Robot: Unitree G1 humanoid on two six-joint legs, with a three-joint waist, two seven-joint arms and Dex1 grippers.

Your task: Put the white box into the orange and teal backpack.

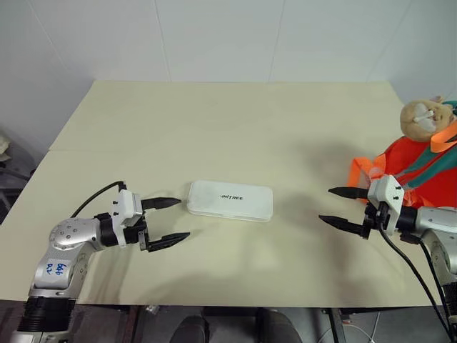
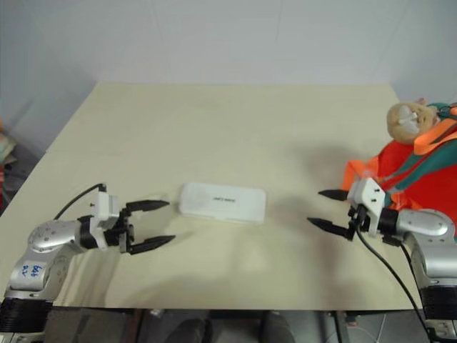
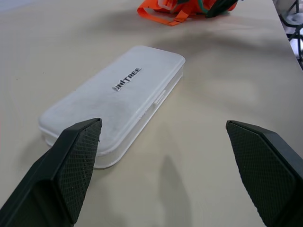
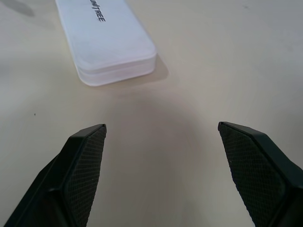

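Nearest me, low at the front edge of the table (image 1: 235,121), the left gripper (image 1: 166,222) reaches in from the left with its jaws spread wide and nothing between them. Its two black fingers (image 1: 161,203) point toward the middle of the table, and the upper one ends just beside the near short end of the white box (image 1: 230,200) without touching it, as far as I can tell.

That white box lies flat on the pale table, roughly central and toward the front, its long side running left to right. Small dark lettering sits on its lid, and the lid looks shut. Nothing rests on it and nothing grips it.

On the other side, the right gripper (image 1: 342,206) comes in from the right, also with jaws wide apart and empty. Its fingers (image 1: 346,192) aim back toward the box, but a clear stretch of bare table separates them from the box's far end.

Behind that right arm, at the right edge of the table, sits the orange and teal backpack (image 1: 421,168). It is a rounded orange bundle with teal straps crossing it, an orange webbing strap (image 1: 361,170) trailing onto the table, and a tan plush head (image 1: 421,118) perched at the top. Whether its opening is unzipped I cannot tell. The box and the backpack are well apart.
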